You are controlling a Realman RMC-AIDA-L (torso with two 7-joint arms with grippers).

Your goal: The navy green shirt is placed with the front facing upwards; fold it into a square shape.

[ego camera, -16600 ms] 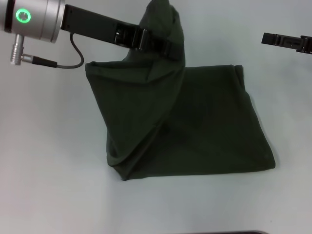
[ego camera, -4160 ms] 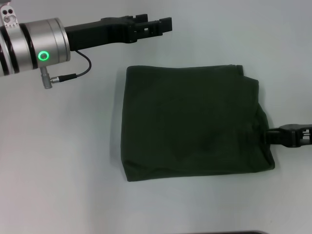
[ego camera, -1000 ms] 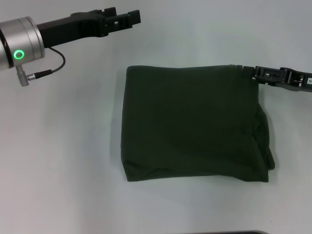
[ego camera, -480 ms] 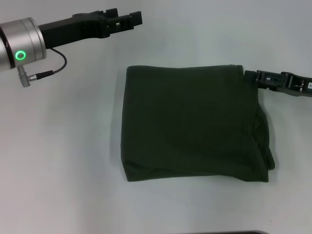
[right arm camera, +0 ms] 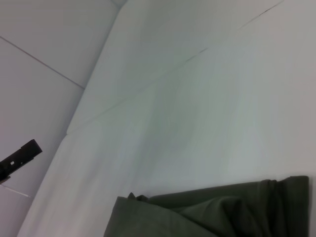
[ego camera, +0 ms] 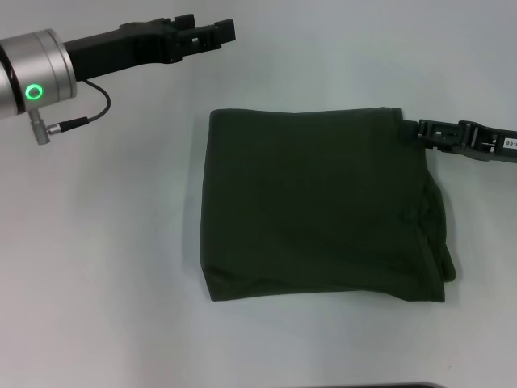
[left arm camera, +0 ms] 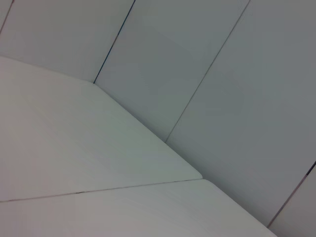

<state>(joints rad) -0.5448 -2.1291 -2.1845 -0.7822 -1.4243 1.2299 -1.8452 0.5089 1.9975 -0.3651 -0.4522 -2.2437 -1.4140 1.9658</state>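
The shirt lies folded into a rough square on the table, plain green side up. The right gripper sits at the shirt's far right corner, touching its edge; whether its fingers are spread or pressed together cannot be told. The left gripper hovers well beyond the shirt's far left corner, fingers fully spread, holding nothing. Bare table surrounds the shirt. Half a second ago the right gripper was slightly farther back at that corner.

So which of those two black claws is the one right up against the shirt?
The right gripper, at the folded navy green shirt's far right corner. The left gripper hangs well clear of it, above the white table at far left.
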